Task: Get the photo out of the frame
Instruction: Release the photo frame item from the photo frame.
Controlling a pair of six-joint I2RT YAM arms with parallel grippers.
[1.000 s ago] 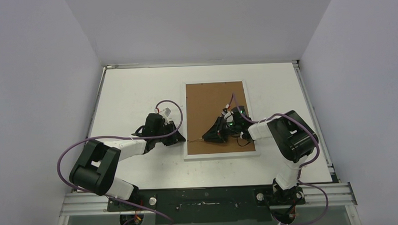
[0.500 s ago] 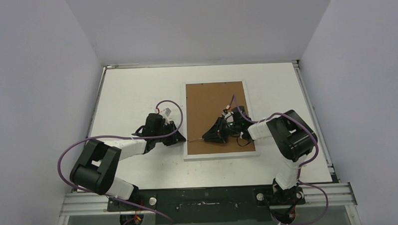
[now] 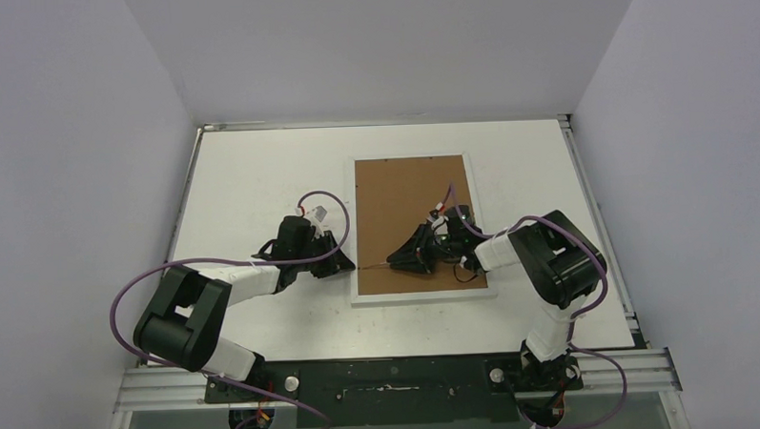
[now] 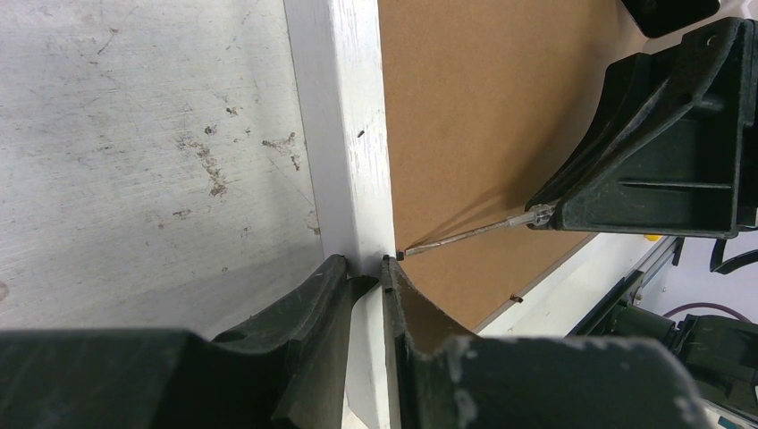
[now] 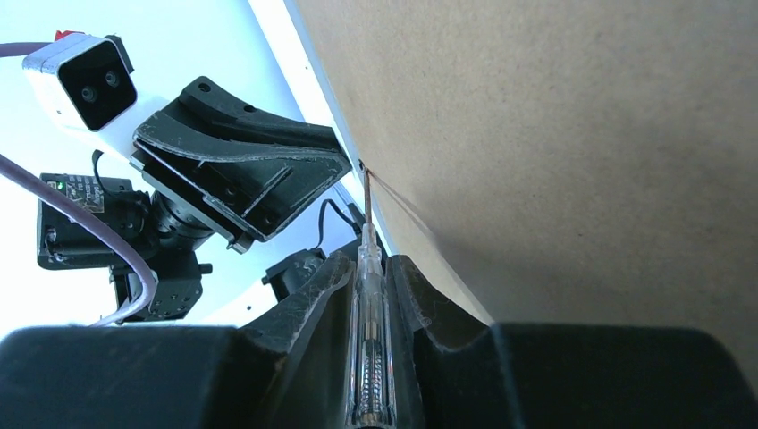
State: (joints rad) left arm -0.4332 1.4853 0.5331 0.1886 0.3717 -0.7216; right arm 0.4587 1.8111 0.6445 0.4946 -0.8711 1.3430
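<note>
Both arms are built alike: the left arm and the right arm have boxy matte-black joint housings joined by white links. A purple cable loops loosely along each. A small white camera block with two dark lenses and a red tab sits on the left wrist. Green lights glow on the right wrist. The left fingers and right fingers are black, wedge-shaped and scuffed pale at the edges. Silver round knobs sit on the black base rail by the near edge of the tabletop.
</note>
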